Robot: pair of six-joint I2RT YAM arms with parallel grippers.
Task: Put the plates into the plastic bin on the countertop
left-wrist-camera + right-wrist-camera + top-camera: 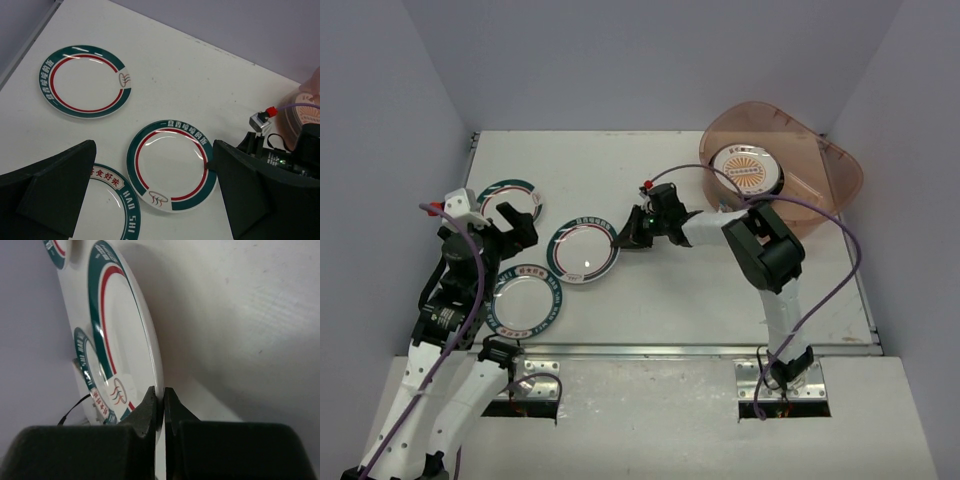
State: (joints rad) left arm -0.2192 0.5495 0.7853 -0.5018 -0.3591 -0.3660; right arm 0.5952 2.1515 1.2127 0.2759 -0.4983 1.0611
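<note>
Right hand (160, 394) is clamped on the rim of the middle plate (583, 250), which lies on the desk (700, 290). Left hand (515, 230) stands wide open between the far-left plate (510, 202) and the near-left plate (525, 300). Plastic bin (840, 165), at the desk's far right corner, contains one orange-centred plate (748, 168).

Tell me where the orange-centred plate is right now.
In the top view, the orange-centred plate lies flat inside the plastic bin, which sits at the far right corner of the countertop.

A: What's around the translucent pinkish oval plastic bin (840, 175)?
B: An orange-centred round plate (748, 168) lies inside it. Left of it on the white bench (680, 300), the right end effector (623, 238) is at the rim of a teal-rimmed white plate (582, 250).
</note>
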